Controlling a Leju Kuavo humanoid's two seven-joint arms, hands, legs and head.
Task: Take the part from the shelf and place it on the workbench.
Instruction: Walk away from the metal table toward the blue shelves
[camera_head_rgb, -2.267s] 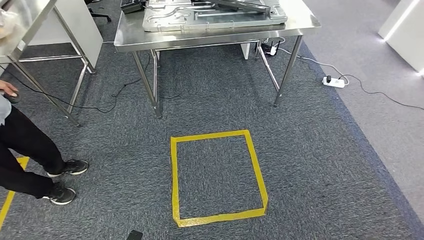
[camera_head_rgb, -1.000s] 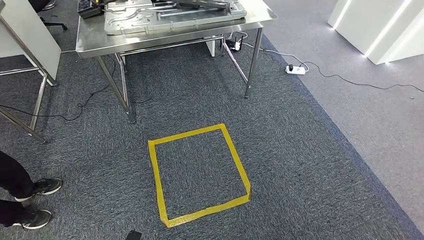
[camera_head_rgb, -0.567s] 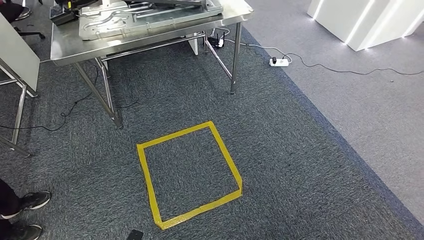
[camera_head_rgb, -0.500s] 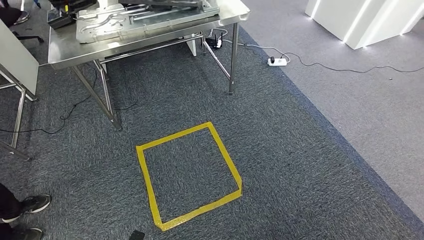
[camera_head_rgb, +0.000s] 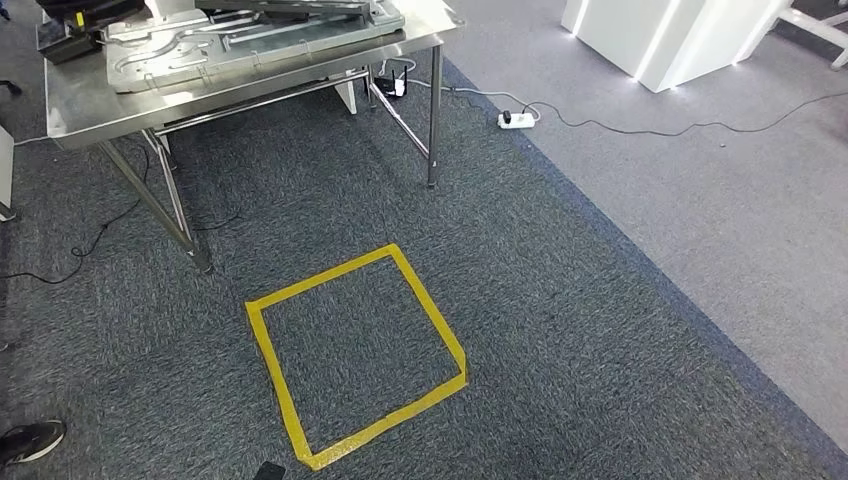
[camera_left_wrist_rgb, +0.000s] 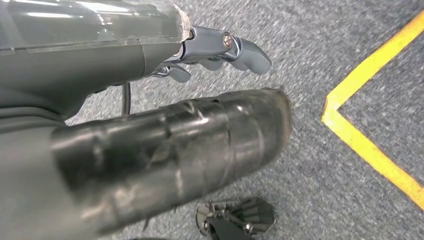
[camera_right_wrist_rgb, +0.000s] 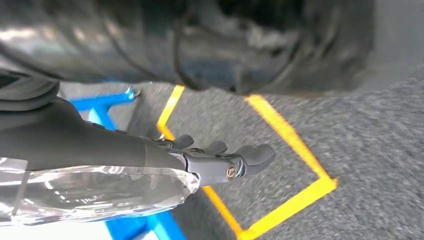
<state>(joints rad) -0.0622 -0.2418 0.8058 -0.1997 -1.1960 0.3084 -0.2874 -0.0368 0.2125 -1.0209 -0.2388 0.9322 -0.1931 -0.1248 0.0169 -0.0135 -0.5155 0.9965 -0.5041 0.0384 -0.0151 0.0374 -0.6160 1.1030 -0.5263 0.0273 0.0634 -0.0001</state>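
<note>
Head view: steel workbench (camera_head_rgb: 70, 100) is standing at the top left on dark grey carpet (camera_head_rgb: 560, 330). It's carrying a big flat metal panel (camera_head_rgb: 240, 40) w/ pressed grooves, lying flat and taking up most of the top; long axis is running along the bench's length, left to right in the pic, tilted slightly up toward the right. A dark box (camera_head_rgb: 65, 45) is sitting at the panel's left end, partly cut off by the frame. A separate long dark bar is lying on the panel, but no shelf is showing, so can't tell where the task's part is.

On the floor, a yellow tape square (camera_head_rgb: 355, 355) is lying near the bench's front legs, turned at an angle. A white power strip (camera_head_rgb: 515, 120) w/ cables is lying on the lighter grey floor (camera_head_rgb: 720, 220) to the right of the bench, and a white lit block (camera_head_rgb: 660, 40) is standing at top right. A person's shoe (camera_head_rgb: 30, 440) is poking in at bottom left.

Left wrist view: left hand (camera_left_wrist_rgb: 215, 52) is hanging over the carpet, fingers (camera_left_wrist_rgb: 250, 52) loosely curved and apart, holding nothing. A corner of yellow tape is lying close by, a detail the head view doesn't tie to the hand.

Right wrist view: right hand (camera_right_wrist_rgb: 220, 160) is also hanging w/ fingers slightly bent, spread, nothing in them. Under it, yellow tape lines and a blue frame (camera_right_wrist_rgb: 110, 120) are showing; pic is blurred.
</note>
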